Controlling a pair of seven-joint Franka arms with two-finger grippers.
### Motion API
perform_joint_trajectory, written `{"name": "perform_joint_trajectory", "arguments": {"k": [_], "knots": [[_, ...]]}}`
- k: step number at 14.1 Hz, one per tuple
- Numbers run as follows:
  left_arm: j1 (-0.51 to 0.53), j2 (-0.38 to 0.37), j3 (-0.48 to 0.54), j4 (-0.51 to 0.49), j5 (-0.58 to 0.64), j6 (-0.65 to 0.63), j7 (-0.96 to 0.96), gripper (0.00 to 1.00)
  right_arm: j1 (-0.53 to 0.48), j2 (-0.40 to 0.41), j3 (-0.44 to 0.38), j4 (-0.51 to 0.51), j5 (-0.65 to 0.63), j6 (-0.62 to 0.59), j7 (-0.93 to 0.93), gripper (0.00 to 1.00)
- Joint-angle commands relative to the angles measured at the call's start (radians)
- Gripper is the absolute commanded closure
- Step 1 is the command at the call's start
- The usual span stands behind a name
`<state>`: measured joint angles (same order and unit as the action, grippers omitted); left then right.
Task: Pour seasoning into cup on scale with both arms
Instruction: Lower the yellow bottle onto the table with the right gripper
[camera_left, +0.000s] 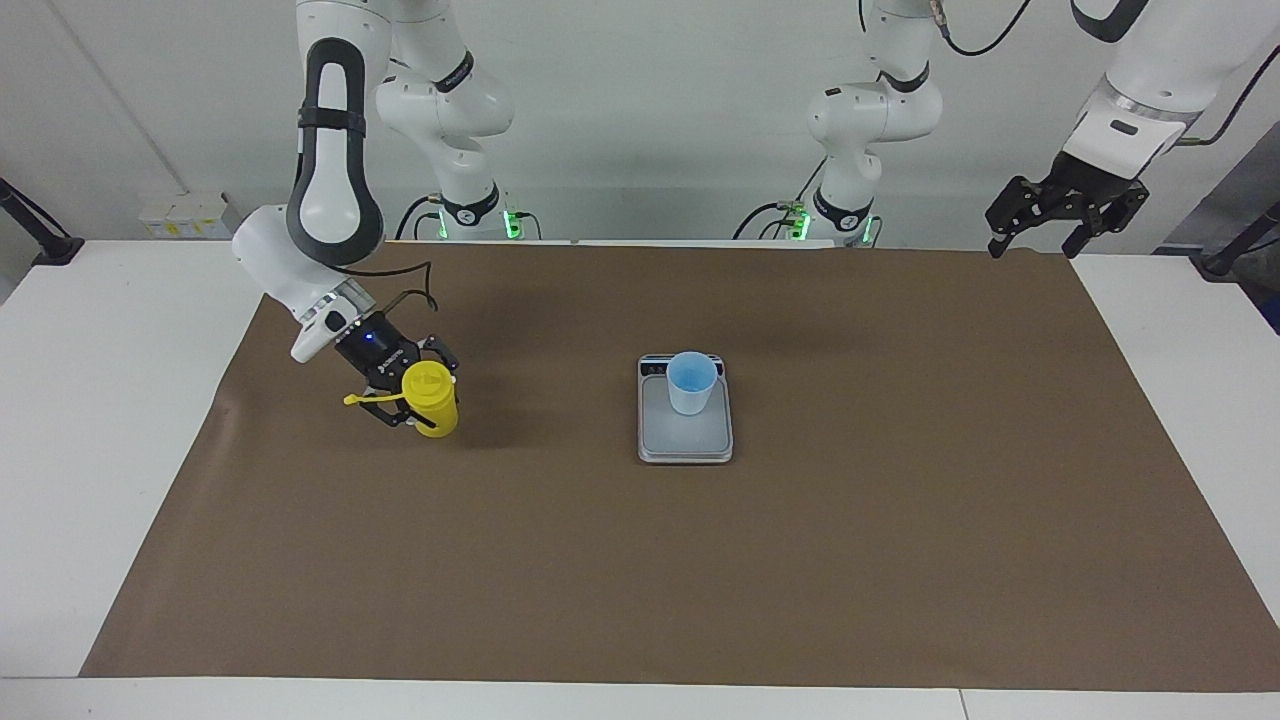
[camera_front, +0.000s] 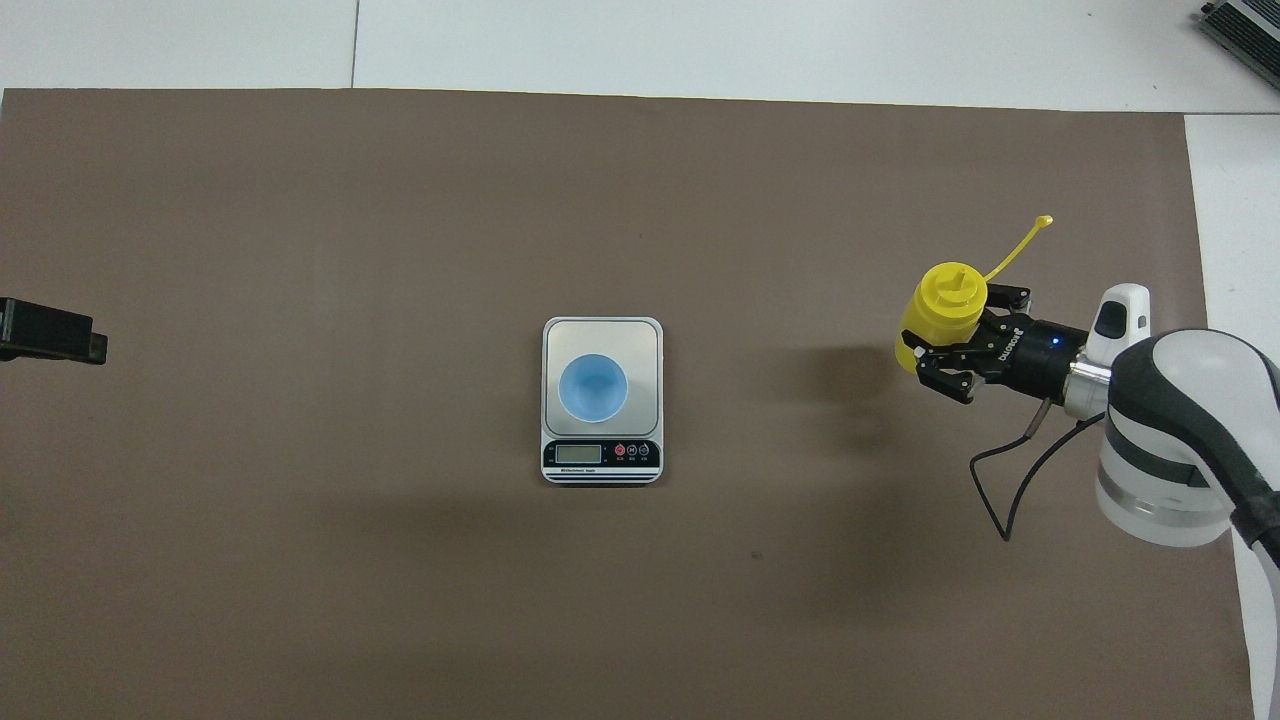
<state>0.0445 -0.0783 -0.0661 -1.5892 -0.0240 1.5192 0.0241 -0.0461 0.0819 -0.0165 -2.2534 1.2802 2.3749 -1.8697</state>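
Now seasoning (camera_left: 431, 398) is held tilted in my right gripper, nozzle up.

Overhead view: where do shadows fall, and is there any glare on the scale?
Overhead view: a soft dark shadow lies on the brown mat beside the yellow bottle, toward the scale; the scale's plate shows no glare. Facing view: the bottle's shadow is faint.
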Motion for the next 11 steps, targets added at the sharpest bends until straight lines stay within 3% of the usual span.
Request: {"name": "perform_joint_trajectory", "arguments": {"k": [1,11], "knots": [[0.015,-0.015,-0.009,-0.009,-0.008,-0.013,0.0,0.0,-0.006,-0.008,0.012,-0.011,0.066,-0.01,-0.029,1.0],[0.015,-0.015,-0.009,-0.009,-0.01,-0.013,-0.001,0.0,0.048,0.049,0.012,-0.023,0.261,0.041,-0.206,1.0]]}}
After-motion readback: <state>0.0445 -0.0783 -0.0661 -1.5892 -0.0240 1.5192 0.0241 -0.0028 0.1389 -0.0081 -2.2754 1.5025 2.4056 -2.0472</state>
